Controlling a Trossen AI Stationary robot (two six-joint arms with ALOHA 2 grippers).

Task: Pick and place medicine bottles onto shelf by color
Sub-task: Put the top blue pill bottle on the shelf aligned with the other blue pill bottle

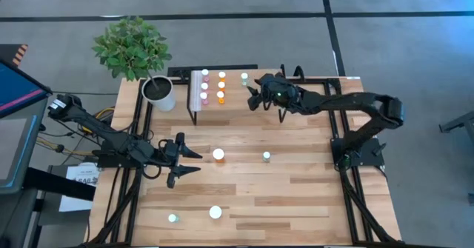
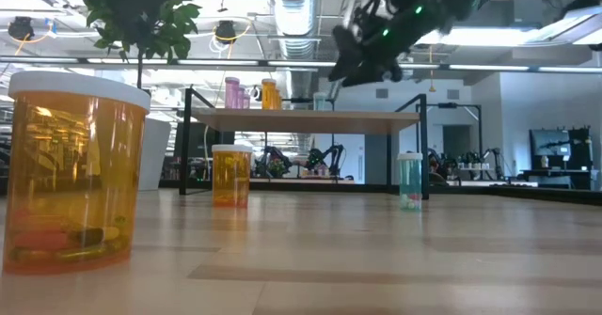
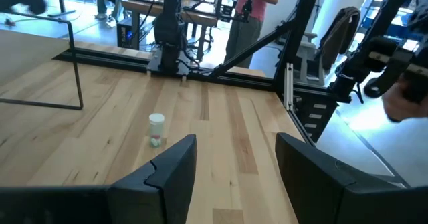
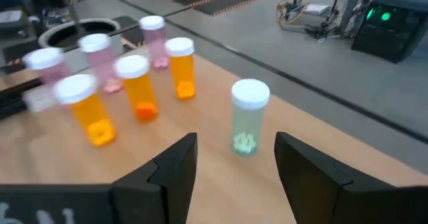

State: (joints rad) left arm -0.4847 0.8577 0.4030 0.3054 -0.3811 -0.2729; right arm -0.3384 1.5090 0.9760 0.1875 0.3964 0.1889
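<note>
Teal bottle (image 4: 249,125) near shelf (image 4: 348,177) edge, apart

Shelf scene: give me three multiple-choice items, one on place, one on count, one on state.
1. Where is the right end effector?
A. Over the shelf
B. At the plant pot
C. Beside the left arm

2. How many orange bottles stand on the shelf?
A. One
B. Three
C. Five

3. The green bottle on the shelf is:
A. Tipped over
B. Clamped
C. Upright, free

Key: 1 A, the high view shows it over the shelf's right end. 2 B, three orange bottles show in the right wrist view. 3 C, it stands beyond the open fingers.
</note>
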